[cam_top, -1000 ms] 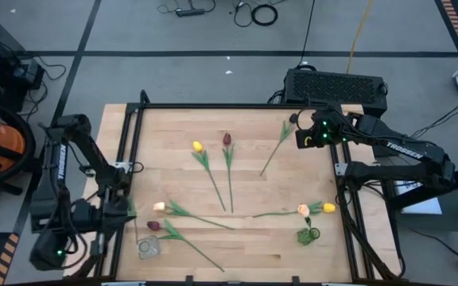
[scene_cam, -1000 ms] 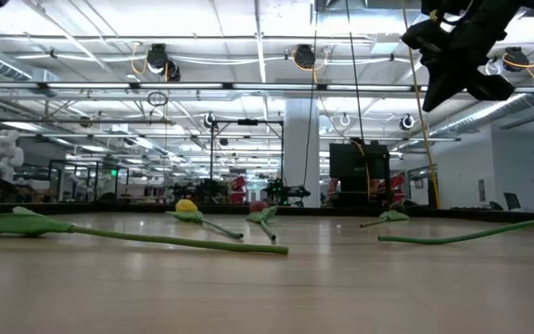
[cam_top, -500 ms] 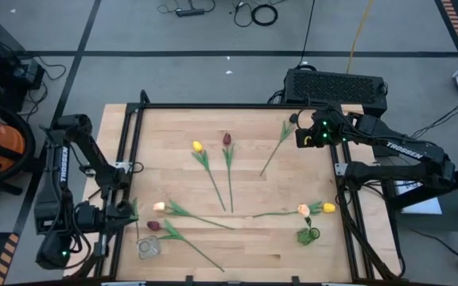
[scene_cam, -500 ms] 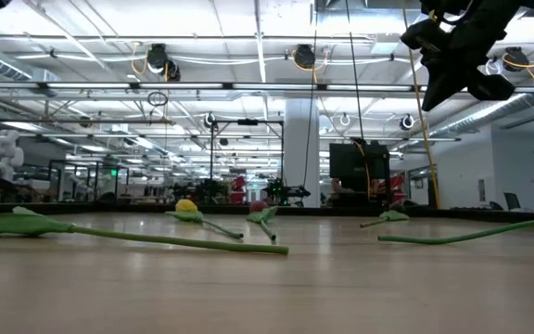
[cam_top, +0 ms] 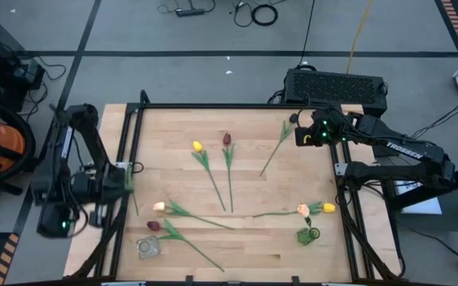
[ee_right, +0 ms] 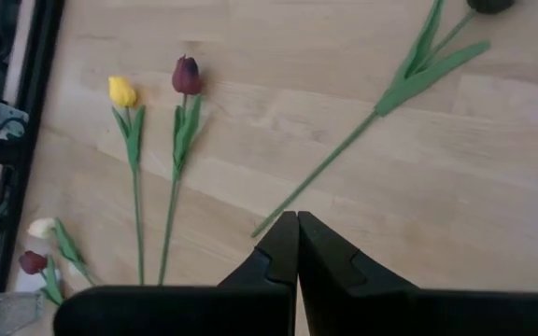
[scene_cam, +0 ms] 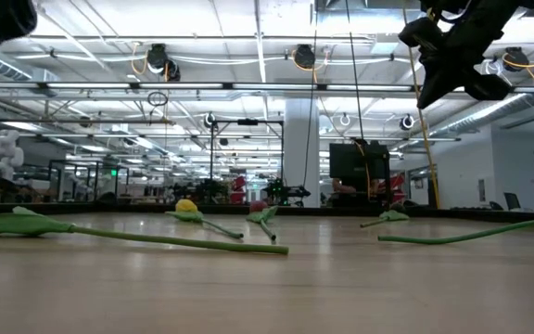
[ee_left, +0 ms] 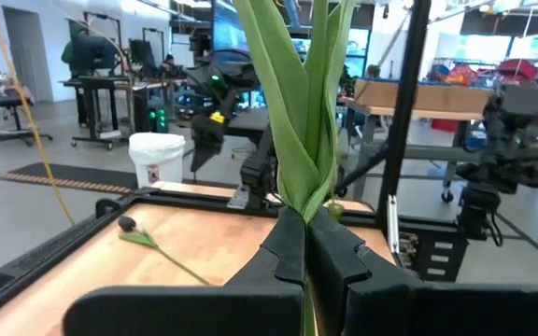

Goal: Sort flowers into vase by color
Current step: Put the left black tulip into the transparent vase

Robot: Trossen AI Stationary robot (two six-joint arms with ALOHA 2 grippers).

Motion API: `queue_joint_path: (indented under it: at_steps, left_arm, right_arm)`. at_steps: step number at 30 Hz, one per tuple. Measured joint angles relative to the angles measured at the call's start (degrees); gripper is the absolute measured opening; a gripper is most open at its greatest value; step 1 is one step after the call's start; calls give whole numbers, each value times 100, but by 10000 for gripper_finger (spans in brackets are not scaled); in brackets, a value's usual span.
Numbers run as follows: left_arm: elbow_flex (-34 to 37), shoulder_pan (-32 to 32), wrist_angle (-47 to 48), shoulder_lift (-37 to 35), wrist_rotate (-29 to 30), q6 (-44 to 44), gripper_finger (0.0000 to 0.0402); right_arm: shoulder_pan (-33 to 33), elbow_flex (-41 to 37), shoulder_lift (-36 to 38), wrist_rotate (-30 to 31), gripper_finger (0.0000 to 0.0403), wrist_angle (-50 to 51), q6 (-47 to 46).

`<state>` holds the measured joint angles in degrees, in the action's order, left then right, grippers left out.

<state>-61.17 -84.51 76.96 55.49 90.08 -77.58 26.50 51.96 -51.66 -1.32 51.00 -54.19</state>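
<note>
My left gripper [cam_top: 126, 179] hovers over the table's left rail, shut on a flower whose green leaves [ee_left: 297, 112] fan out past the fingers; its head does not show. Part of its stem [cam_top: 134, 202] sticks out toward the near edge. My right gripper [cam_top: 299, 137] is shut with nothing in it, above the far right of the table, beside a flower [cam_top: 275, 149] lying flat. More flowers lie flat on the wood: yellow [cam_top: 198, 146], dark red [cam_top: 227, 139], pale peach [cam_top: 159, 206], dark red [cam_top: 153, 226]. A clear vase [cam_top: 148, 247] stands near left, a green vase [cam_top: 307, 235] near right. My left gripper pinches the flower between its two fingers at the base of the leaves [ee_left: 303, 203], where they join the stem. The fingers point about level, toward the table's right, and lie across the stem. The flower is lifted clear of the table.
A peach flower [cam_top: 303, 210] and a yellow one [cam_top: 328, 207] lie by the green vase. A black frame rail [cam_top: 126, 143] runs round the tabletop. A black box [cam_top: 336, 86] sits behind the far edge. Bare wood [cam_top: 277, 183] lies at the centre right.
My left gripper has moved along the left rail toward the table's far edge, away from the clear vase, still shut and carrying the flower with it, clear of the table.
</note>
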Motion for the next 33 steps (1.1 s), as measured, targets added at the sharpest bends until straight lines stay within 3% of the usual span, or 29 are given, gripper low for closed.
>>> queue_joint_path:
  at_steps: [9,14,18,23,33]
  left_arm:
    - [0,0,611,-862,0,12,0]
    - [10,0,360,-727,1,45,0]
    - [203,0,-309,-410,2,597,0]
    - [258,-60,234,-481,-12,313,0]
    - [257,-1564,297,-1433,-482,1396,0]
  right_arm:
    - [0,0,0,-2,0,-190,162]
    - [0,2,-2,-2,0,-337,230]
    - [2,2,-2,-2,0,-419,296]
    - [2,2,-2,-2,0,-424,326]
    - [2,2,-2,-2,0,-446,326]
